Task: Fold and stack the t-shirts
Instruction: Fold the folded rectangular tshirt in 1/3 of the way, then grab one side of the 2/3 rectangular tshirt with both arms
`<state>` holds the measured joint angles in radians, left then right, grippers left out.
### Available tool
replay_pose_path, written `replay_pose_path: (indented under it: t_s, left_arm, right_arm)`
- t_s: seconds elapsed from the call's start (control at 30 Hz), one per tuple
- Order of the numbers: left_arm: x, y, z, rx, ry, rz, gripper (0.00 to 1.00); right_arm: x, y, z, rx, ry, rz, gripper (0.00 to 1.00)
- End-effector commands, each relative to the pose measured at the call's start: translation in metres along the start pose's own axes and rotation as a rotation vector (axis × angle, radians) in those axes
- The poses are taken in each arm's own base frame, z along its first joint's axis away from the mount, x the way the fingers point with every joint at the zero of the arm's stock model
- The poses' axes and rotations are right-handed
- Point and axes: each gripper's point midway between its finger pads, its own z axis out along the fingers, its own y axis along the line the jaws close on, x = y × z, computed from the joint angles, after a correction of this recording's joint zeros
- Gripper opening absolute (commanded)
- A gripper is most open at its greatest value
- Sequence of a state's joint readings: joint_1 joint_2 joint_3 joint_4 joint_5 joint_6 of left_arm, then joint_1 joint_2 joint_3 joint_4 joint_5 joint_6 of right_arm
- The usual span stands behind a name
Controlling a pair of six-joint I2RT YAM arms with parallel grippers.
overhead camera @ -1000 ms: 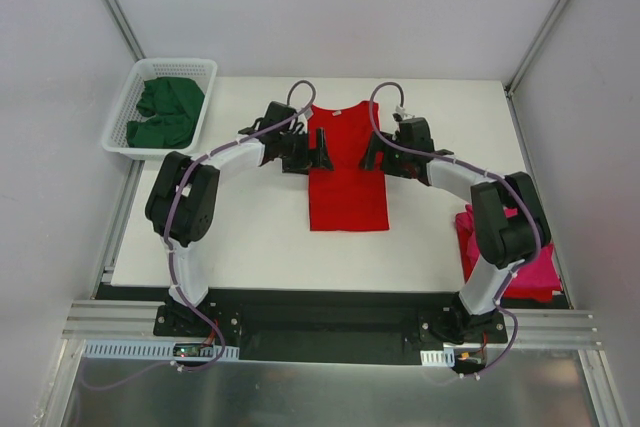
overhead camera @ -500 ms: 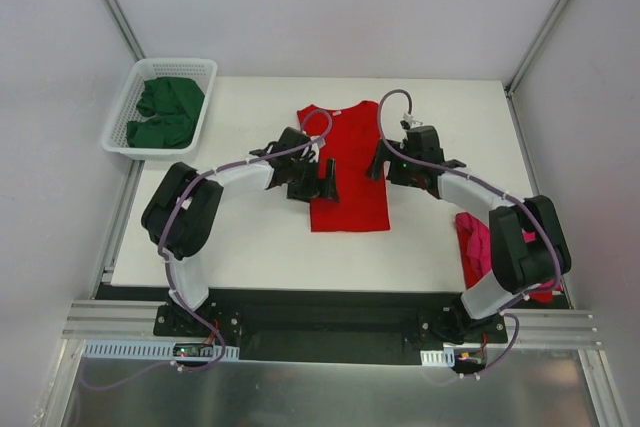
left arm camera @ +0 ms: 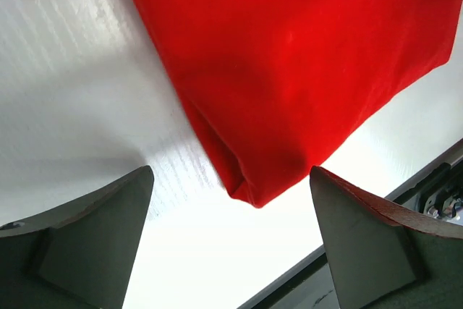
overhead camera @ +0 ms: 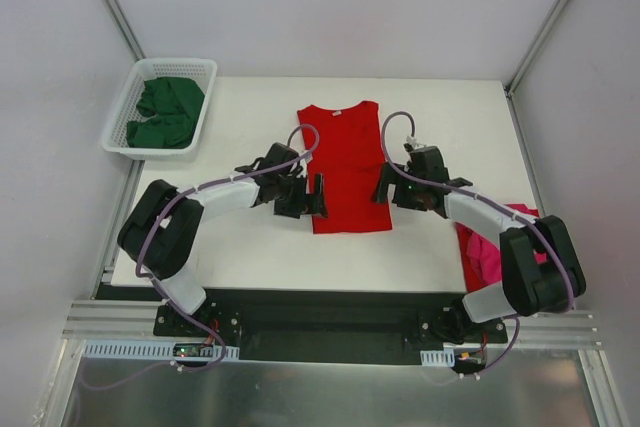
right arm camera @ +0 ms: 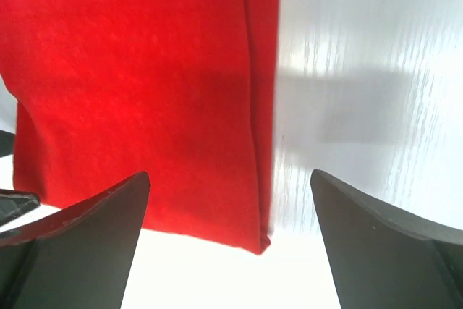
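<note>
Red cloth is lying flat between our two grippers. It is the red t-shirt (overhead camera: 345, 167), folded into a long strip on the white table (overhead camera: 250, 247). We are holding our left gripper (overhead camera: 312, 197) just beside the shirt's left edge, with its fingers wide apart and gripping nothing. We are holding our right gripper (overhead camera: 388, 187) at the right edge, spread wide too and holding nothing. The pink t-shirt (overhead camera: 492, 252) is lying to the right of our right gripper, nearer that arm's base. The green t-shirts (overhead camera: 165, 115) are sitting in the white basket (overhead camera: 128, 97), far off to the left of our left gripper.
</note>
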<state>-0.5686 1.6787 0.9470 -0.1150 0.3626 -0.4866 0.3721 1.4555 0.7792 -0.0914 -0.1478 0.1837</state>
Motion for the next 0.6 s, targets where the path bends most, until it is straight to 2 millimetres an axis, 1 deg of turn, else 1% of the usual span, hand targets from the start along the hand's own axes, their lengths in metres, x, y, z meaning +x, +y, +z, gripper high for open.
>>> replay_pose_path:
  t_s: [0.0, 0.03, 0.13, 0.17, 0.2, 0.23, 0.27, 0.3, 0.33, 0.37, 0.4, 0.43, 0.47, 0.53, 0.57]
  left_arm:
    - [0.002, -0.005, -0.01, 0.019, -0.035, -0.022, 0.9]
    - [0.004, -0.004, -0.009, 0.02, -0.031, -0.028, 0.9]
    - [0.01, -0.001, -0.009, 0.025, -0.036, -0.042, 0.9]
    - [0.017, 0.002, -0.008, 0.026, -0.026, -0.051, 0.9]
    - [0.014, -0.002, -0.008, 0.05, -0.046, -0.053, 0.9]
    - [0.015, -0.003, -0.007, 0.064, -0.054, -0.055, 0.9]
    - [0.02, -0.001, -0.005, 0.068, -0.048, -0.083, 0.9]
    - [0.016, -0.01, -0.004, 0.13, -0.071, -0.074, 0.9]
    - [0.016, -0.011, -0.003, 0.149, -0.075, -0.088, 0.9]
    - [0.022, -0.008, 0.002, 0.16, -0.061, -0.119, 0.9]
    - [0.025, -0.01, 0.003, 0.178, -0.05, -0.122, 0.9]
    - [0.023, -0.011, 0.005, 0.19, -0.055, -0.122, 0.9]
    - [0.028, -0.01, 0.007, 0.193, -0.044, -0.136, 0.9]
    - [0.029, -0.011, 0.007, 0.207, -0.051, -0.141, 0.9]
    - [0.033, -0.009, 0.008, 0.203, -0.045, -0.152, 0.9]
  right_arm:
    - [0.006, 0.009, -0.008, -0.051, 0.002, 0.018, 0.96]
    - [0.012, 0.008, -0.006, -0.056, 0.013, 0.023, 0.96]
    - [0.018, 0.007, -0.001, -0.071, 0.023, 0.043, 0.96]
    - [0.022, 0.007, 0.001, -0.08, 0.025, 0.048, 0.96]
    - [0.028, 0.007, 0.003, -0.089, 0.047, 0.067, 0.96]
    - [0.027, 0.009, 0.006, -0.105, 0.038, 0.075, 0.96]
    - [0.029, 0.008, 0.008, -0.118, 0.032, 0.082, 0.96]
    - [0.034, 0.01, 0.01, -0.142, 0.05, 0.097, 0.96]
    - [0.034, 0.009, 0.011, -0.153, 0.053, 0.131, 0.96]
    - [0.031, 0.011, 0.013, -0.178, 0.041, 0.142, 0.96]
    - [0.038, 0.012, 0.012, -0.202, 0.063, 0.158, 0.96]
    - [0.036, 0.011, 0.012, -0.21, 0.058, 0.171, 0.96]
    - [0.037, 0.012, 0.011, -0.216, 0.061, 0.172, 0.96]
    - [0.042, 0.009, 0.007, -0.215, 0.066, 0.174, 0.96]
    - [0.045, 0.008, 0.004, -0.208, 0.072, 0.175, 0.96]
